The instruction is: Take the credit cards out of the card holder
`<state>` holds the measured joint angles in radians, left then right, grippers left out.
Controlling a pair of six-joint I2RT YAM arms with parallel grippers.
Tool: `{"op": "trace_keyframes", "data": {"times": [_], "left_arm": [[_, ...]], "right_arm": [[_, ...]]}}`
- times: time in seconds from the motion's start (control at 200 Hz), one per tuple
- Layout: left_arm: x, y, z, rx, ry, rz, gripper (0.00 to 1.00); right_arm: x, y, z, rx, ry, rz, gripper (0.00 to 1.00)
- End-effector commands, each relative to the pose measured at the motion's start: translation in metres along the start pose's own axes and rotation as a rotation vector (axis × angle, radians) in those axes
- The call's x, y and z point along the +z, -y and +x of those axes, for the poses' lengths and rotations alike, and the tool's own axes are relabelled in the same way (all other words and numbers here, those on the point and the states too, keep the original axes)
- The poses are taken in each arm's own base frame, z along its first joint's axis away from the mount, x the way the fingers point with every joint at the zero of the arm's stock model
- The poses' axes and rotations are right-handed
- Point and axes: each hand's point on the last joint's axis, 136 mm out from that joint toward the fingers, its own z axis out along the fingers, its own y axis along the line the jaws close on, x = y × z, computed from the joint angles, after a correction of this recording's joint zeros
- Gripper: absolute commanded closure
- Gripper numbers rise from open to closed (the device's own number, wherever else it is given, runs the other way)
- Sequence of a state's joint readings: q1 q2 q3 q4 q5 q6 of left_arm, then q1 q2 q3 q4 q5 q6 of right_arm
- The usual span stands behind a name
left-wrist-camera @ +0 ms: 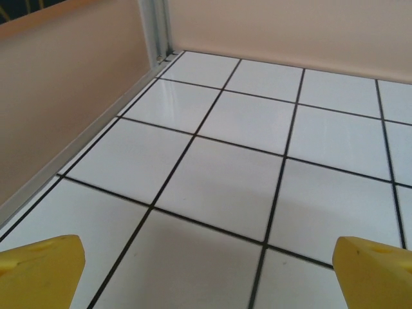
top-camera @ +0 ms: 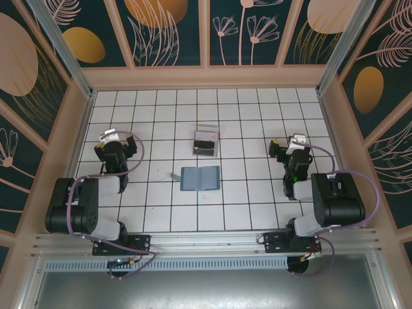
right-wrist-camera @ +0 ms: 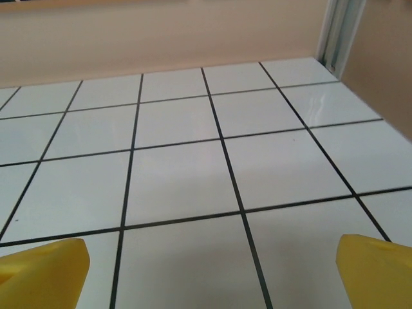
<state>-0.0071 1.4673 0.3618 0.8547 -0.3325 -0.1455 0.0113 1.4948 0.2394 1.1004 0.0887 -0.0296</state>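
- We find the card holder (top-camera: 200, 178) spread open and flat in the middle of the worktop (top-camera: 257, 206), between the arms, presumably pockets-up for easy reach.
- A clear tray (top-camera: 206, 141) sits just on its far side, likely the drop spot.
- The left end effector (left-wrist-camera: 206, 277) and right end effector (right-wrist-camera: 209, 273) gape wide and empty, well apart from it.

Lighting's bright and even, coming from overhead by the look of it. The glossy white tiled tabletop with black grout lines (top-camera: 251, 199) only picks up soft, faint shadows under the black robot arms (top-camera: 71, 209). There's a bit of glare on the tiles near the far corners in both wrist views, nothing blown out. Tiles are sharp there, but the yellow plastic fingertips (left-wrist-camera: 38, 270) (right-wrist-camera: 45, 264) at the bottom corners are mushy. The overhead view is wide-angle, so the aluminium frame posts (top-camera: 61, 45) splay outward at the edges.
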Motion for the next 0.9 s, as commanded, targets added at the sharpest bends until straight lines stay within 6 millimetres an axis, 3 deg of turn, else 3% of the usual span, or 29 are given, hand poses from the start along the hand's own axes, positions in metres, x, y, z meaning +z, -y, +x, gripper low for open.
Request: {"op": "trace_keyframes", "data": {"times": [0.0,0.21,0.325,0.38,0.896], "left_arm": [[-0.007,0.019,-0.032,-0.03,0.15,0.124,0.01],[-0.006,0.028,-0.029,-0.001,0.143,0.172,0.02],[-0.026,0.031,-0.028,0.0,0.252,0.236,0.01],[-0.019,0.032,-0.02,0.018,0.182,0.228,0.02],[-0.022,0.032,-0.023,0.016,0.207,0.234,0.01]], "right_arm": [[0.0,-0.002,-0.019,0.051,0.105,-0.043,0.01],[0.001,0.0,-0.018,0.057,0.094,-0.042,0.01],[0.001,0.0,-0.018,0.057,0.094,-0.042,0.01],[0.001,0.0,-0.019,0.057,0.095,-0.042,0.01],[0.001,0.0,-0.019,0.053,0.096,-0.044,0.01]]}}
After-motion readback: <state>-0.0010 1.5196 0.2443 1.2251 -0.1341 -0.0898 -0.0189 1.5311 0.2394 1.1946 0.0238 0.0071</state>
